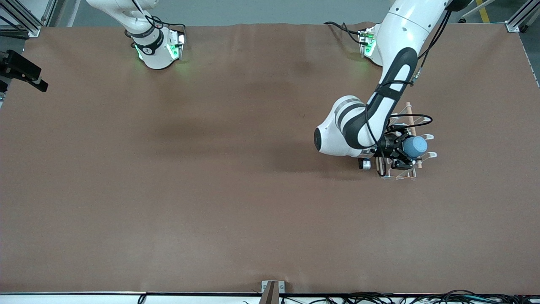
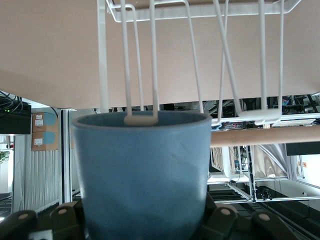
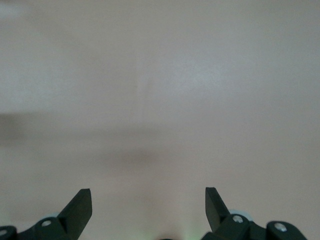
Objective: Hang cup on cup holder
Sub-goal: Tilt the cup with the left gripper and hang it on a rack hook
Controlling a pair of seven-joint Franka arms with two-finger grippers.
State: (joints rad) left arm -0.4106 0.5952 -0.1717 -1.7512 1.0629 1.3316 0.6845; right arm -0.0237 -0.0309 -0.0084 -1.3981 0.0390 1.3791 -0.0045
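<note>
My left gripper (image 1: 403, 150) is shut on the light-blue cup (image 1: 416, 146) and holds it over the white wire cup holder (image 1: 397, 176), which stands toward the left arm's end of the table. In the left wrist view the cup (image 2: 142, 170) fills the space between the fingers of the left gripper (image 2: 145, 226). A looped prong tip (image 2: 141, 120) sits right at the cup's rim, and the holder's wooden rod (image 2: 260, 136) runs beside it. My right gripper (image 3: 147, 200) is open with nothing between its fingers, and that arm waits by its base.
The brown table cover (image 1: 211, 190) spreads wide on all sides of the rack. My black right gripper (image 1: 21, 69) sticks in at the right arm's end. A small metal bracket (image 1: 272, 289) and cables lie along the edge nearest the front camera.
</note>
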